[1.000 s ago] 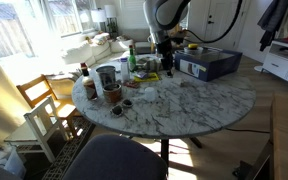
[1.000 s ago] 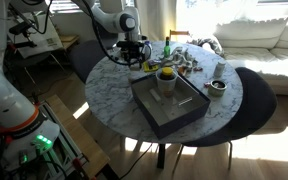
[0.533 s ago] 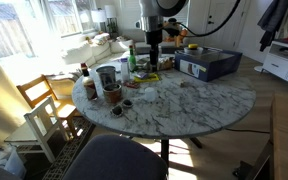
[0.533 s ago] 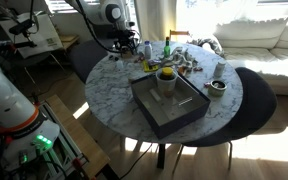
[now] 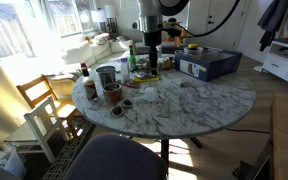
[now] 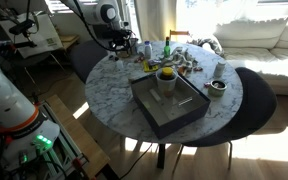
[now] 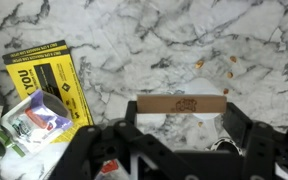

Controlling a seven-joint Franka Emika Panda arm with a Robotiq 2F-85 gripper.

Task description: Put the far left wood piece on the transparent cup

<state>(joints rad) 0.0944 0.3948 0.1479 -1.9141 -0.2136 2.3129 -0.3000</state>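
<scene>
Step in hand: carrying the wood piece (image 7: pixel 180 104) to the transparent cup. In the wrist view the jaws of the gripper (image 7: pixel 181 122) pinch the wood piece by its two short ends. The piece lies level, clear of the table (image 7: pixel 184 35), to the right of the yellow-and-black booklet (image 7: pixel 42 78) and apart from it. The transparent cup is right under the held piece, to the right of the booklet. Hold the piece level, maintain constant clamping force, and travel high enough to clear the cup. Centre the piece over the cup mouth so that both ends overhang the rim equally, lower until it rests, then release. An off-centre placement is likely to tip off. The table is round, white marble with grey veining; it looks hard and smooth, so a dropped piece may slide. Small orange scraps (image 7: pixel 229 65) lie to the right of the booklet, beyond the piece. The room is sunlit and holds a wooden chair (image 5: pixel 42 100) and a sofa (image 6: pixel 269 40).
</scene>
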